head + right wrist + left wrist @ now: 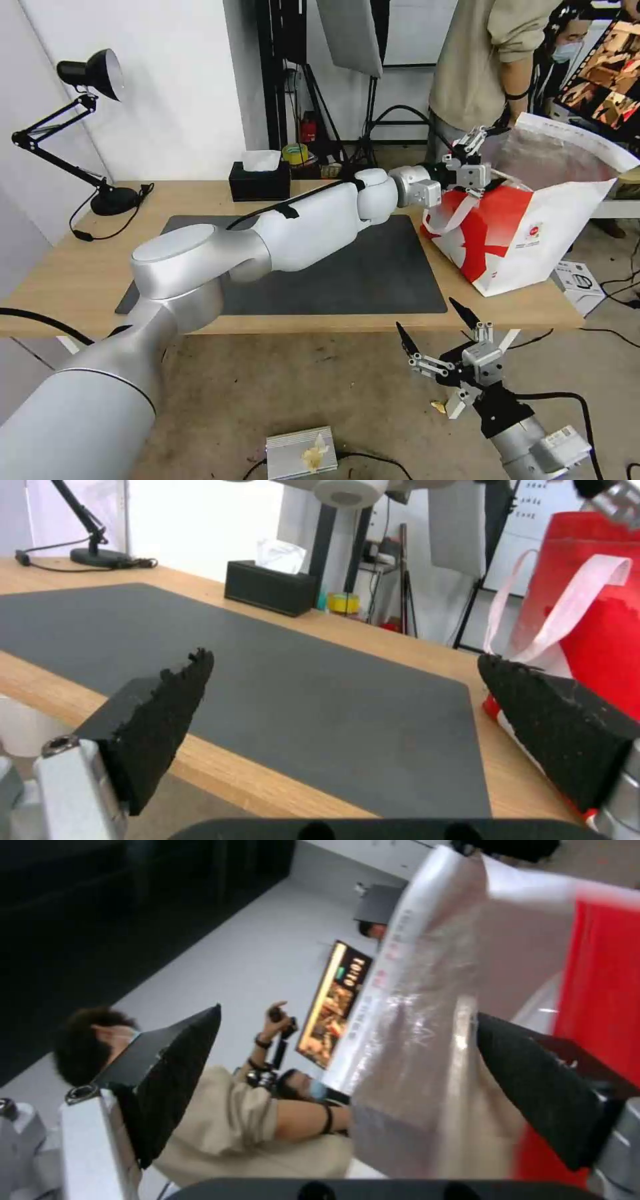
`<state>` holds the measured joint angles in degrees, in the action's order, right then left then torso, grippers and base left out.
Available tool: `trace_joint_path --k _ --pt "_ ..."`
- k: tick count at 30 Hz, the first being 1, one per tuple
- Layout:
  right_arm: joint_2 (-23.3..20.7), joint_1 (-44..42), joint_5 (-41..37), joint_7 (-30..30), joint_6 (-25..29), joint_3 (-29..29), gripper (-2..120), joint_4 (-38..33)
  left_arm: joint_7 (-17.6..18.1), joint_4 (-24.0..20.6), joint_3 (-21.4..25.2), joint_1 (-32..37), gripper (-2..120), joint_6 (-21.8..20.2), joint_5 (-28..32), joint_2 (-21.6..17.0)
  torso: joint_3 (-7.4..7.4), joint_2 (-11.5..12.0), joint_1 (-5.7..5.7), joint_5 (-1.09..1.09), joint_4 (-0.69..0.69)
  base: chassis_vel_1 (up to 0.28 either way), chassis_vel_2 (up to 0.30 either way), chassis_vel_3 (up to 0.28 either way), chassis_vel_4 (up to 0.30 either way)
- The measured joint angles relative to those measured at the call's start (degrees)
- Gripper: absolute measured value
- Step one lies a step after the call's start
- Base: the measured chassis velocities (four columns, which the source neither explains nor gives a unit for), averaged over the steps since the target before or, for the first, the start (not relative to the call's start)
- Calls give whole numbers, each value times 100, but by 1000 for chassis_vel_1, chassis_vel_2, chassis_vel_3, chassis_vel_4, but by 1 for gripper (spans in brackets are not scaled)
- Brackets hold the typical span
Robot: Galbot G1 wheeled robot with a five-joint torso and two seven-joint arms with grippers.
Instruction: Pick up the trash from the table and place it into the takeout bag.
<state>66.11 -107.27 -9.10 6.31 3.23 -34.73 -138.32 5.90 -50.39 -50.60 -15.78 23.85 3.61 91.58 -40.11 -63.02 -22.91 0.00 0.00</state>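
The takeout bag stands at the right end of the table, just beside the right edge of the dark grey mat. It tips toward the far right, its open mouth facing up and away from the robot, foil lining showing inside. Its long axis runs from near-left to far-right, and the round logo faces the near side. A white loop handle hangs down the red left face.

The left gripper reaches across the mat to the bag's far-left rim, its fingers spread apart with nothing gripped between them. The right gripper is off the near edge of the table, above tabletop level, its jaws also spread wide and empty.

A black tissue box sits at the far edge of the table, and a desk lamp stands at the far left.
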Motion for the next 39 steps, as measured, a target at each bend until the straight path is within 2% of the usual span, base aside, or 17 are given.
trace_joint_path --k 2,5,8,21,27,34,35,39 --pt "0 0 0 0 0 0 100 0 92 -21 24 -6 100 -22 3 1 0 0 0 0 0 0 0 0 0" --pt "0 0 0 0 0 0 100 0 496 -78 94 -17 100 -99 14 2 0 0 0 0 0 0 0 0 0" --pt "0 0 0 0 0 0 100 0 608 -137 129 -17 100 -99 89 1 0 -1 -1 0 1 0 0 0 0" --pt "0 0 0 0 0 0 100 0 711 -479 157 17 100 -19 880 -8 0 -1 0 0 0 0 0 0 0" --pt "0 0 0 0 0 0 100 0 824 -722 295 -119 100 -56 1590 -21 0 -1 0 0 0 0 0 0 0" --pt "0 0 0 0 0 0 100 0 1221 -1078 613 -115 100 -486 2685 -112 0 -1 0 0 -1 0 0 0 0" --pt "0 0 0 0 0 0 100 0 1221 -1078 613 -115 100 -486 2685 -112 0 -1 0 0 -1 0 0 0 0" --pt "0 0 0 0 0 0 100 0 1364 -1348 764 -101 100 -770 3293 -473 0 -1 0 -1 1 0 0 0 0"
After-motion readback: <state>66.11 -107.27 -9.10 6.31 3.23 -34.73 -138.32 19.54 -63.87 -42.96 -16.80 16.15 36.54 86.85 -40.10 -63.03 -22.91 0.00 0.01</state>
